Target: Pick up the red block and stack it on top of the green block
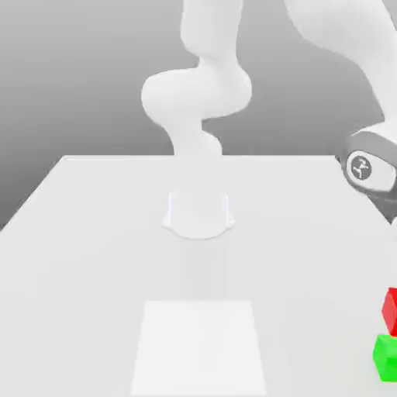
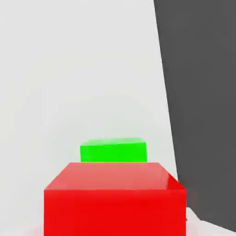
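Red block [image 2: 115, 198] over green block [image 2: 113, 150], nr table [image 1: 93, 256] edge

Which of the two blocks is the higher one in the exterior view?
The red block: it is above the green block, which is lower at the exterior view's right edge.

red block [image 1: 391, 310]: cut by the exterior view's right edge, and by the frame edge in the hand view | green block [image 1: 386, 357]: cut by the same right edge; in the hand view partly hidden behind the red block | arm [image 1: 198, 93]: upper part out of frame
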